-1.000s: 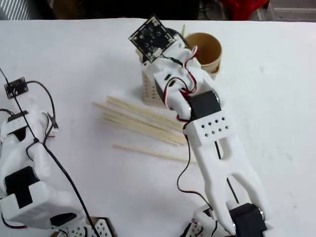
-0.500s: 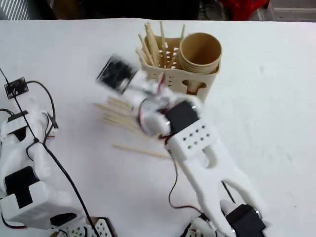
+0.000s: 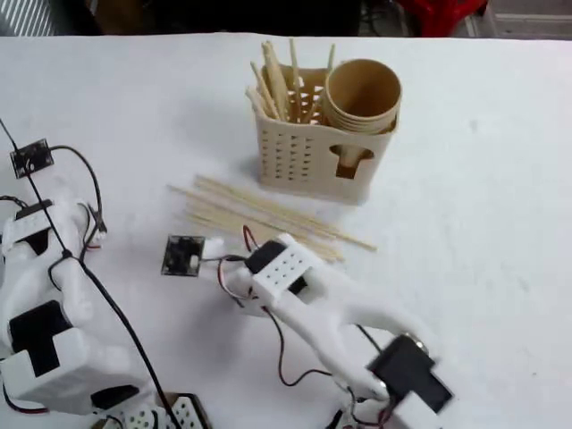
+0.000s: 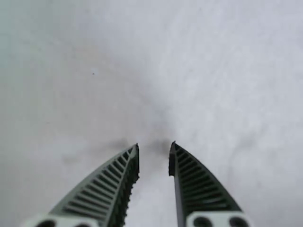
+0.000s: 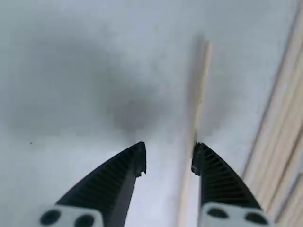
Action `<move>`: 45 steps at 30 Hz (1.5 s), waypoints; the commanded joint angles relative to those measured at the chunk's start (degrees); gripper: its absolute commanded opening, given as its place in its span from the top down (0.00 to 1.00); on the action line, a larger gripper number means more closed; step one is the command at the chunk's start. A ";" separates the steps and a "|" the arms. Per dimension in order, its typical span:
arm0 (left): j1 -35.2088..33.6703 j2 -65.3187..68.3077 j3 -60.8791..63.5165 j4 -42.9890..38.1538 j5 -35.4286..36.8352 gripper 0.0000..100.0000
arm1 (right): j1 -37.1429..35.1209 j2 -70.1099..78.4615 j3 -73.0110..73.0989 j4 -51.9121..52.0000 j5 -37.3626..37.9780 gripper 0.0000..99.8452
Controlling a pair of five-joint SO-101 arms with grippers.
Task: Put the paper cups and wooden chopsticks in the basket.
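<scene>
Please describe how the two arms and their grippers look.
The left arm and the right arm have white plastic shells, black motors and thin black and red cables. Each carries a small black circuit board. The left gripper and right gripper have dark, ridged, pointed fingers on white bases.

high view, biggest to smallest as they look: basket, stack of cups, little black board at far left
1. basket
2. stack of cups
3. little black board
The cups' rim sits slightly nearer the camera, but the gaps look clear.

A white table (image 3: 500, 268), something red (image 3: 442, 13) behind it.
</scene>
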 commanded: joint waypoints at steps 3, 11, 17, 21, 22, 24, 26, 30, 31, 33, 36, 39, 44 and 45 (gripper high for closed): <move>0.75 -0.31 -0.26 -1.05 0.53 0.88 | -0.22 5.85 0.00 -5.32 0.88 0.85; 0.75 -0.31 -0.26 -1.05 0.53 0.88 | 0.04 5.23 -0.53 -4.97 0.35 0.98; 0.75 -0.31 -0.26 -1.05 0.53 0.88 | 3.56 -5.76 -2.37 -0.04 -2.11 0.98; 0.75 -0.31 -0.26 -1.05 0.53 0.88 | 5.05 -19.03 -7.38 2.15 -6.86 0.98; 0.75 -0.31 -0.26 -1.05 0.53 0.88 | 5.14 -22.46 -8.97 2.07 -7.74 0.98; 0.75 -0.31 -0.26 -1.05 0.53 0.88 | 5.05 -28.97 -12.92 1.98 -9.05 0.98; 0.75 -0.31 -0.26 -1.05 0.53 0.88 | 5.05 -33.98 -17.76 1.71 -9.14 0.98; 0.75 -0.31 -0.26 -1.05 0.53 0.88 | 5.49 -37.93 -26.20 -5.41 -9.23 0.98; 0.75 -0.31 -0.26 -1.05 0.53 0.88 | 5.85 -37.93 -27.34 -8.40 -9.23 0.98; 0.75 -0.31 -0.26 -1.05 0.53 0.88 | 6.64 -37.23 -28.04 -15.69 -9.23 0.98; 0.75 -0.31 -0.26 -1.05 0.53 0.88 | 9.45 -34.51 -28.22 -26.42 -9.23 0.98; 0.75 -0.31 -0.26 -1.05 0.53 0.88 | 12.97 -29.93 -28.40 -33.98 -9.23 0.98; 0.75 -0.31 -0.26 -1.05 0.44 0.88 | 18.42 -20.09 -28.40 -43.30 -9.32 0.98; 0.75 -0.31 -0.26 -1.05 0.44 0.88 | 19.03 -18.42 -28.40 -44.18 -9.32 0.98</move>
